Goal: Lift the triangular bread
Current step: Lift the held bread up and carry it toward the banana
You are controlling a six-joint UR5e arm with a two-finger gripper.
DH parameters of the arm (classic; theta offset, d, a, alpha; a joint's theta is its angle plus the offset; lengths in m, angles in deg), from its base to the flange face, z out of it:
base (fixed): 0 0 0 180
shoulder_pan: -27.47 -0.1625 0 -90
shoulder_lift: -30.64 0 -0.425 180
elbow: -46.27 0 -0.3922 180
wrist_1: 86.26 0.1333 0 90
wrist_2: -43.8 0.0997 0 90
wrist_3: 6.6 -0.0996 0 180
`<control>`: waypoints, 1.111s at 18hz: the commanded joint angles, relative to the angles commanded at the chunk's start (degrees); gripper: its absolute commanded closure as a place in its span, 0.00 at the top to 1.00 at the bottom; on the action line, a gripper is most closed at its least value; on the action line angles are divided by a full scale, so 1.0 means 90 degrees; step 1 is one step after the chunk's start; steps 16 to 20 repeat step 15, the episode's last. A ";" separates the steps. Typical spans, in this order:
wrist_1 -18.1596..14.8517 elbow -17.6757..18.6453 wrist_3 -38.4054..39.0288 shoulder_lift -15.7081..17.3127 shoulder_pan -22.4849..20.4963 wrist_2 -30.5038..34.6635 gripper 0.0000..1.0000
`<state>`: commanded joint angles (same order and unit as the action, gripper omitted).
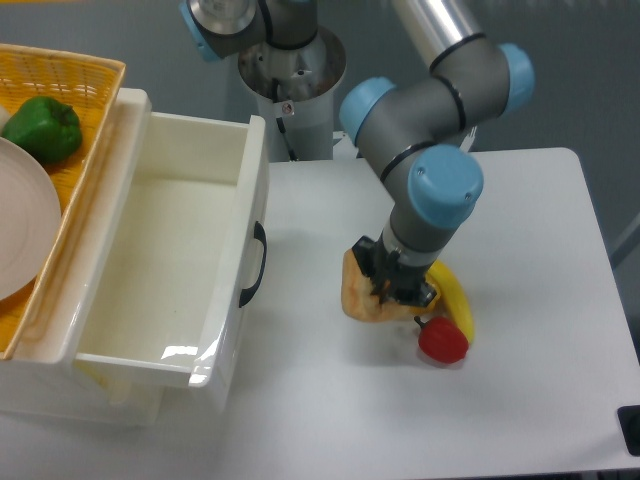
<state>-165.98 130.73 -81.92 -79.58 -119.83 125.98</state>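
The triangular bread (pixel 360 297), tan and golden-brown, hangs tilted a little above the white table (pixel 520 220), with its shadow below it. My gripper (pixel 392 288) is shut on its right side, black fingers clamped over the crust. The arm's blue-capped wrist (pixel 440 190) stands directly above and hides part of the bread.
A banana (pixel 455 300) and a red pepper-like fruit (pixel 443 341) lie just right of the gripper. A white open bin (pixel 170 260) with a black handle (pixel 256 265) stands at left. Left of it is a yellow basket (pixel 70 80) with a green pepper (pixel 42 128) and a plate (pixel 20 230).
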 joint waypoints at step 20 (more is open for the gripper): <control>-0.0157 0.0049 -0.0225 0.0215 -0.0117 0.0000 0.06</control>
